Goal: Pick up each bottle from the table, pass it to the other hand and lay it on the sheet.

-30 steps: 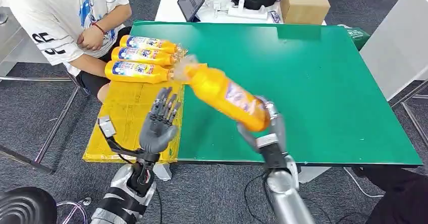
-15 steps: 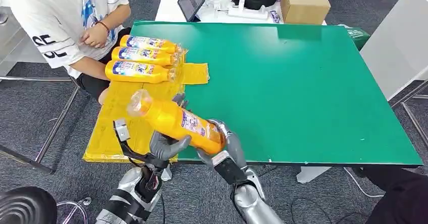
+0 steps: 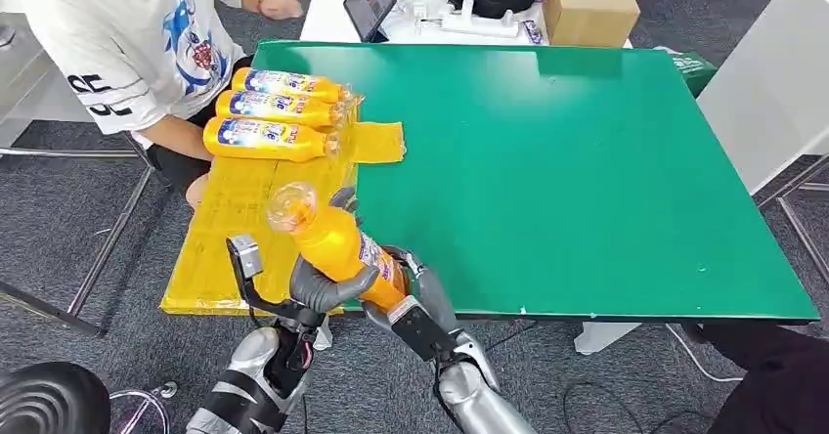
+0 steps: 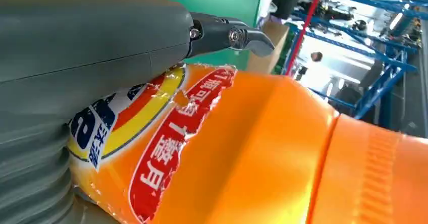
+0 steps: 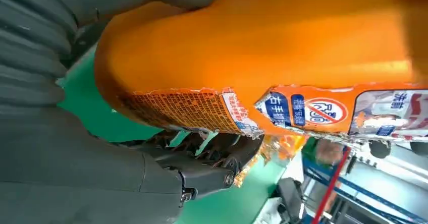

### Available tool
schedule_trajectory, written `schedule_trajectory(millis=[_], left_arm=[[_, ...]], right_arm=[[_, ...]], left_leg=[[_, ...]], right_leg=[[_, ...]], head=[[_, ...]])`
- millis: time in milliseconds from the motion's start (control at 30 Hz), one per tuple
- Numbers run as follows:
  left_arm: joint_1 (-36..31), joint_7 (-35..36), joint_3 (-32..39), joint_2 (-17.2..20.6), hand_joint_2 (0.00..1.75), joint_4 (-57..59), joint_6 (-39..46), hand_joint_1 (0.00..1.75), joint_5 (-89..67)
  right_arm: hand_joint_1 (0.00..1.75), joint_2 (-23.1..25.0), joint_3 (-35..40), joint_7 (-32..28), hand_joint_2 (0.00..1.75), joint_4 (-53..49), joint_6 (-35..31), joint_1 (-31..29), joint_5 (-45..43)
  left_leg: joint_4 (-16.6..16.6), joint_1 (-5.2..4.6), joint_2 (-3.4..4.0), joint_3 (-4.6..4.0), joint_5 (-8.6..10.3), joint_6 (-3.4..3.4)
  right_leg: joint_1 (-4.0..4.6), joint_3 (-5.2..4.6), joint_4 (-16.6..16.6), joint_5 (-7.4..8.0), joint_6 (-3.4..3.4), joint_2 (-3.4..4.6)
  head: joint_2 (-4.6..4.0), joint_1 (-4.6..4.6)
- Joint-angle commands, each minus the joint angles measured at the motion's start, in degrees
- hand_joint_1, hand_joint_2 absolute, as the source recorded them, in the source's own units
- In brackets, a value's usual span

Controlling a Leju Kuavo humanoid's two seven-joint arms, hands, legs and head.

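Bottle (image 3: 337, 243) is gripped by both hands at once near the table's (image 3: 587, 160) front edge, left hand (image 3: 323, 282) wrapped around the middle and right hand (image 3: 411, 292) closed around the base, cap end tipped up and toward the sheet (image 3: 235, 229). It's probably held that way because the handover is mid-way: the right hand hasn't been let go of it yet, so the weight is shared until the left grip is trusted. Further out, three bottles (image 3: 269, 111) are already laid side by side on the sheet's far end, beside a seated person (image 3: 127, 43).
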Motion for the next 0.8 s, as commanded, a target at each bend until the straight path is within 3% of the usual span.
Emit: schedule_trajectory(millis=[33,300,333,367,400,433,800], left_arm=[[-1.93,0.79,-3.29,0.75,1.75,2.79,-0.57,1.75,-1.11],[-1.89,2.35,-2.87,0.93,1.75,3.57,-4.11,1.75,2.55],[-1.78,2.48,-2.73,0.96,1.75,3.64,-3.95,1.75,2.8],[-1.63,2.73,-2.59,0.96,1.75,3.65,-4.39,1.75,3.44],[-1.29,2.98,-2.27,1.03,1.75,3.34,-4.15,1.75,4.13],[-1.11,2.73,-2.09,1.13,1.75,2.76,-3.92,1.75,4.29],[-1.12,2.13,-0.52,1.21,1.75,0.43,-1.67,1.75,4.01]], right_arm=[[1.75,0.15,3.41,0.04,1.75,5.0,-0.46,-1.57,-0.15],[1.75,0.1,2.76,0.04,1.75,4.62,-2.27,-1.48,-0.02],[1.55,0.22,2.23,0.04,1.75,4.47,-3.02,-1.45,-0.23],[0.14,0.31,1.83,0.04,1.75,4.35,-3.75,-1.47,-0.25],[0.0,0.59,0.73,0.04,1.75,3.6,-4.94,-1.42,-0.69],[0.0,0.54,0.47,0.04,0.0,3.74,-4.23,-1.65,-0.77],[0.0,0.14,-1.05,0.1,0.0,0.56,-4.14,-1.34,-0.73]], left_leg=[[-0.04,0.03,0.07,0.32,-0.11,0.09],[-0.04,0.0,0.05,0.21,-0.07,0.07],[-0.03,0.01,0.05,0.18,-0.06,0.06],[-0.04,0.02,0.1,0.32,-0.11,0.09],[-0.05,-0.01,0.06,0.19,-0.05,0.07],[-0.06,0.0,0.08,0.32,-0.1,0.1],[-0.04,-0.01,0.1,0.19,-0.06,0.08]], right_leg=[[0.08,0.34,-0.08,-0.09,-0.18,-0.03],[0.04,0.21,-0.05,-0.06,-0.12,-0.02],[0.04,0.18,-0.05,-0.05,-0.11,-0.01],[0.07,0.31,-0.08,-0.08,-0.17,0.01],[0.02,0.17,-0.05,-0.05,-0.11,-0.01],[0.05,0.31,-0.08,-0.08,-0.16,-0.01],[0.03,0.18,-0.04,-0.05,-0.13,0.02]], head=[[0.0,0.0],[0.0,-0.02],[0.0,0.0],[0.0,-0.02],[0.0,-0.02],[0.0,0.02],[0.0,-0.02]])
